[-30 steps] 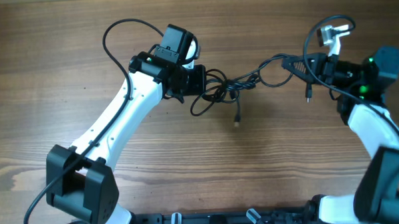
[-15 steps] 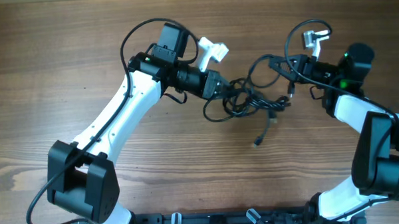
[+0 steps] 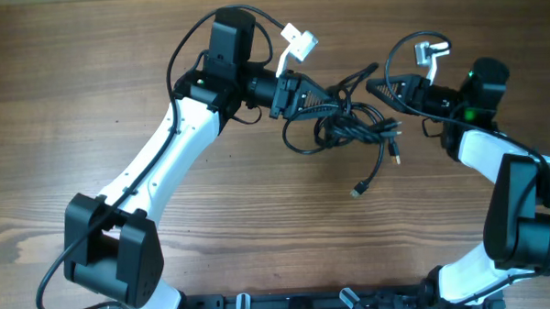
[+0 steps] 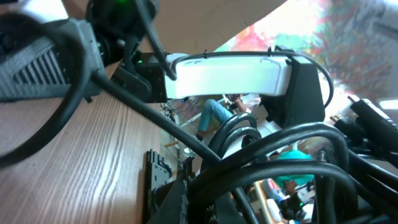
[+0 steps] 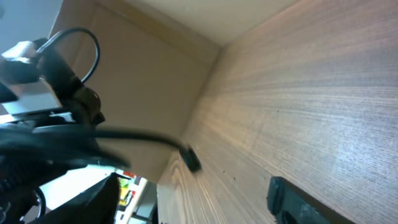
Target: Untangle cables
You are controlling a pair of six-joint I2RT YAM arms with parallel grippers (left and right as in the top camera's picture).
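Right fingers (image 3: 388,88) parted, left arm (image 3: 169,149) clutching cables (image 3: 352,129)

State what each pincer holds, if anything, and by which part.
The left pincer is shut on the cables at the tangle's left edge; the right pincer is open, holding nothing.

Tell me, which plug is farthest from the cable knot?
The lowest plug, trailing out alone well below the knot. The other plugs sit right beside the knot.
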